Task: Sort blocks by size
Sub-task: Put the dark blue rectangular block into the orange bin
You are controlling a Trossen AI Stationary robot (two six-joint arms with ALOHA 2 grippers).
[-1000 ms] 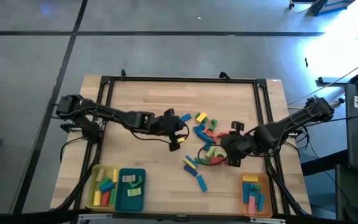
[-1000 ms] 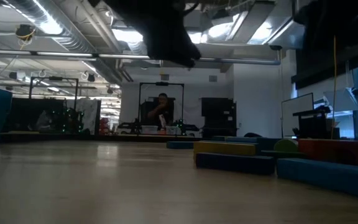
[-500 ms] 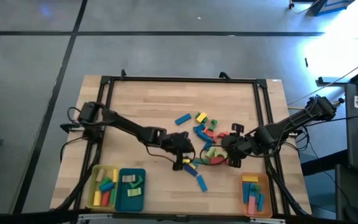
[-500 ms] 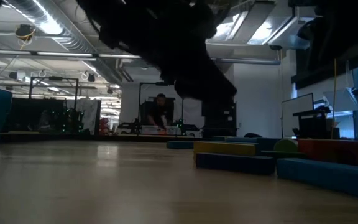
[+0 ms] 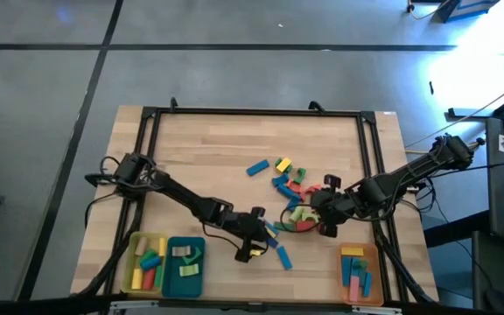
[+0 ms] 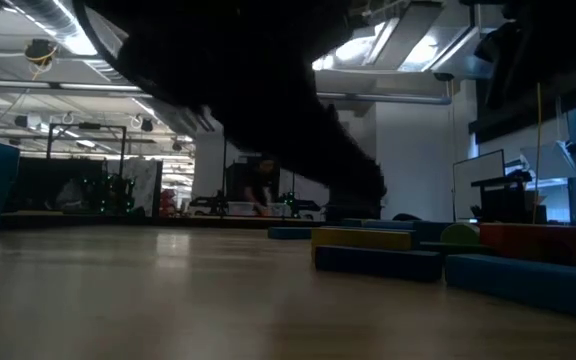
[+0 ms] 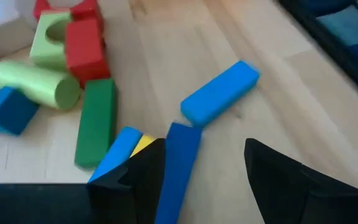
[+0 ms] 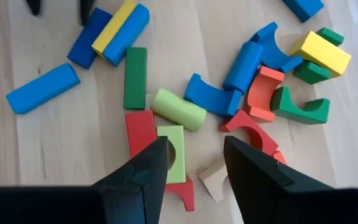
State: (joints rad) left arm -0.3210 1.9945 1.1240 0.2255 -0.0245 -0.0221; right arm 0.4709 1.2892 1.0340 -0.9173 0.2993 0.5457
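The blocks [image 5: 291, 197] lie in a loose heap right of the table's middle: blue, green, red and yellow bars, arches and a light green cylinder [image 7: 36, 84]. My left gripper [image 7: 197, 177] is open, low at the heap's near left side. A dark blue bar [image 7: 180, 163] lies flat between its fingers, close to one of them, and no touch shows. A lighter blue bar [image 7: 219, 99] lies just beyond. My right gripper [image 8: 197, 168] hangs open above a light green arch [image 8: 173, 152] and red blocks [image 8: 140, 134], and it holds nothing.
A yellow tray [image 5: 132, 278] and a teal tray [image 5: 185, 282] with sorted blocks stand at the near left. An orange tray [image 5: 372, 278] stands at the near right. A black frame [image 5: 252, 111] rims the table. Bare wood lies at the far left.
My left gripper has swung from the table's middle toward the near edge and has come down to the blue bars at the heap's near side. It has tipped more steeply downward. The blocks have not moved.
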